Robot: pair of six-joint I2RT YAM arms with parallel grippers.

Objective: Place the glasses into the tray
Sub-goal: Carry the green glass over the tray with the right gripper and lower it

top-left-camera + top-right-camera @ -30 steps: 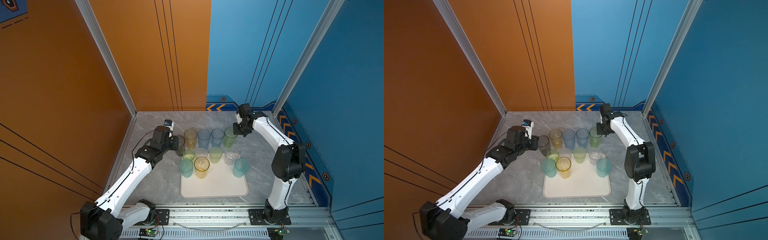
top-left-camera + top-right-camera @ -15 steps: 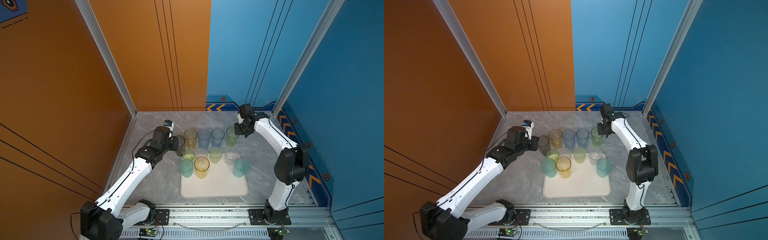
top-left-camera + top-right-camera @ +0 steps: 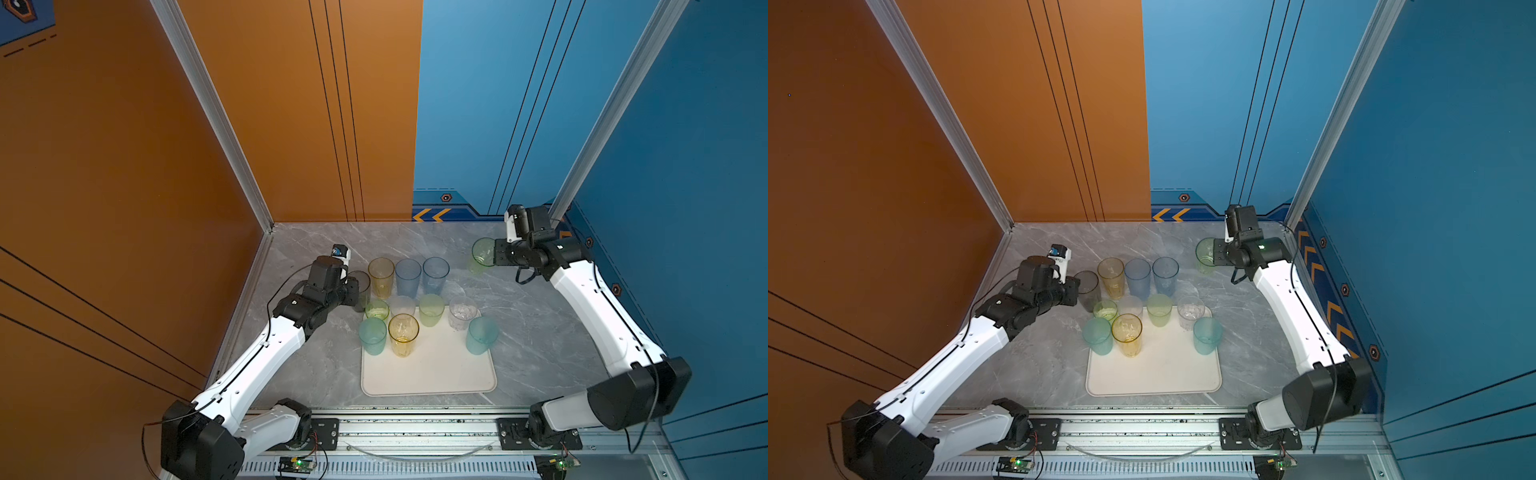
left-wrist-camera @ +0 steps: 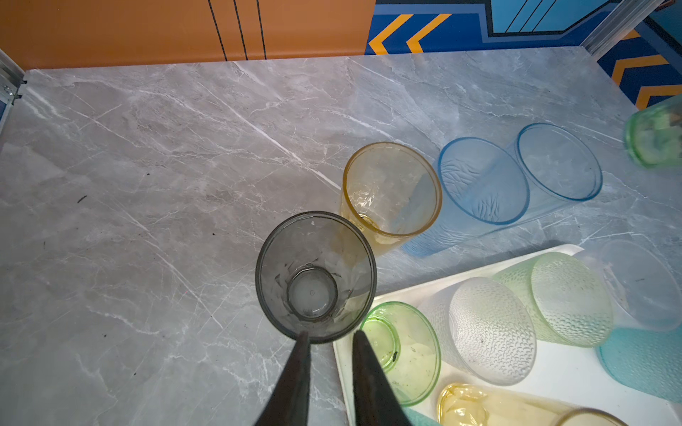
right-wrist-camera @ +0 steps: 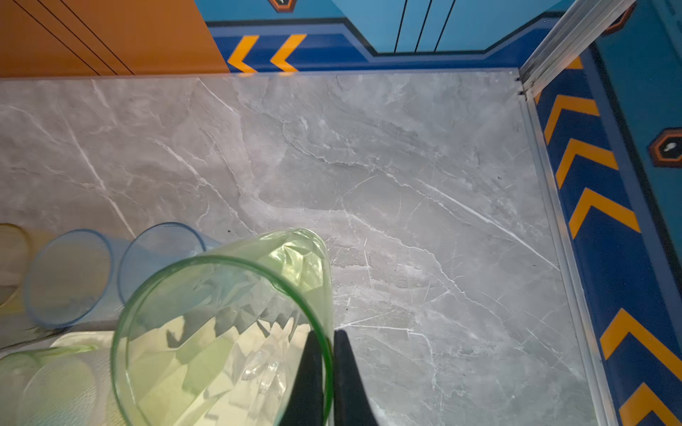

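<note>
1. Since a second ago, the right arm (image 3: 590, 307) has carried the green glass (image 3: 482, 253) out to the right, away from the end of the back row, and its elbow has swung outward. The left arm (image 3: 257, 357) has not shifted.
2. That glass is tall, translucent and faceted. It hangs tilted over the marble table (image 3: 540, 324), to the right of the two blue glasses (image 3: 408, 276).
3. Seven other glasses (image 3: 403, 332) stand on the far half of the cream tray (image 3: 428, 374). A smoky grey glass (image 4: 315, 276), a yellow glass (image 3: 381, 276) and the blue pair stand upright on the table just beyond it.
4. The right gripper (image 5: 326, 333) is clamped on the green rim, one finger inside and one outside.
5. The left gripper (image 4: 331, 332) reaches in at a slant, its fingers slightly apart with their tips at the grey glass's near rim.
</note>
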